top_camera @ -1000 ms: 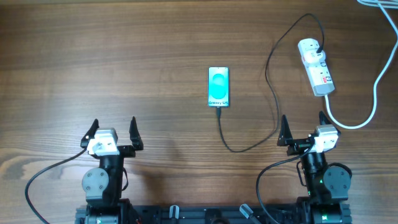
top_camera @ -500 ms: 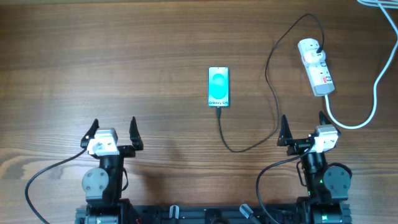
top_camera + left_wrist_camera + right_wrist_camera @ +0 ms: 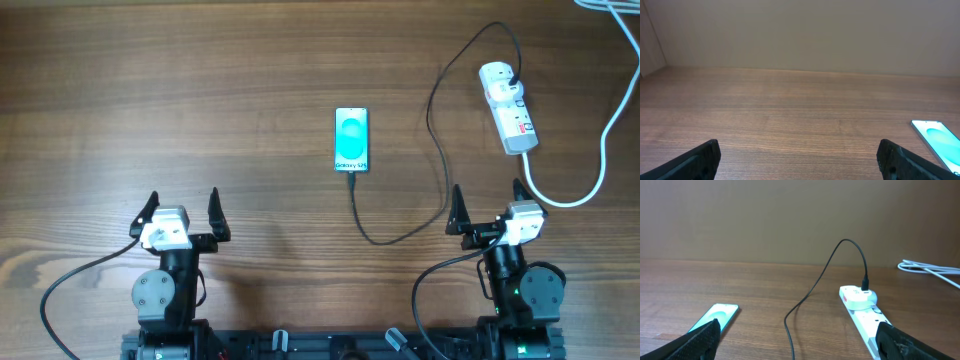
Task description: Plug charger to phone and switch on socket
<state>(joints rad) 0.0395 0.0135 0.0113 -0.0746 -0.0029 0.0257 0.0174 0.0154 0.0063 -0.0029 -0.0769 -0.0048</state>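
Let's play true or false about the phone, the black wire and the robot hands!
1. The phone has a glowing turquoise screen. True.
2. The left gripper is holding the phone. False: it is open, empty and well away from the phone.
3. The black charger runs from the phone's bottom edge up to the socket. True.
4. The socket lies on the left arm's side. False: it lies far over on the right arm's side.
5. The right gripper is squeezed shut. False: its fingers are spread open, holding nothing.
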